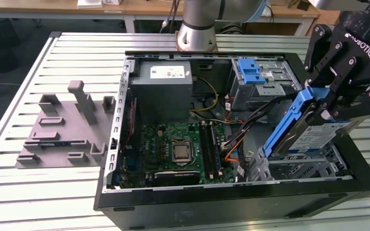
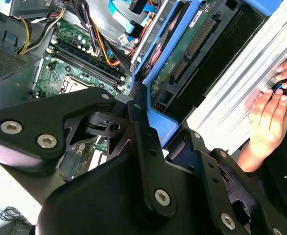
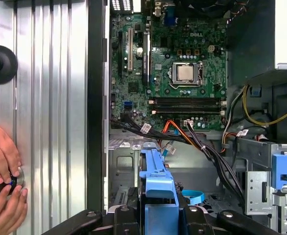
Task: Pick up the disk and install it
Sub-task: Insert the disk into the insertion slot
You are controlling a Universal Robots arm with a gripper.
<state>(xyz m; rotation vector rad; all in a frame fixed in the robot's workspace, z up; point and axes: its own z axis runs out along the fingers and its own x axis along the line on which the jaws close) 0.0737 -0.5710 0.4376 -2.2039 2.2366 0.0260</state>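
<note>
Clearly the gripper (image 1: 329, 103) is clamped on the disk (image 1: 315, 136), its fingers closed on the upper end of the blue carrier bracket (image 1: 286, 126). The disk hangs nearly upright above the open drive bay (image 1: 304, 169), at the corner of the computer case (image 1: 236, 204) on the exterior view's right, and is not yet seated. As I judge it, the main risk is the fit: the disk's low edge could catch on the bay's metal rim and jam or twist in the grip, since it is held by one end only. The bundle of cables (image 1: 252, 118) runs just beside the bay and could be pinched under the carrier. A person's hand (image 3: 0, 154) rests on the bench (image 1: 75, 57) just beside the case wall, which is worth minding if the arm swings that way. The arm reaches in from the upper part of the exterior view's right, with the wrist and the fingers pointing down into the case. Its base (image 1: 198, 29) stands on the bench beyond the case.
</note>
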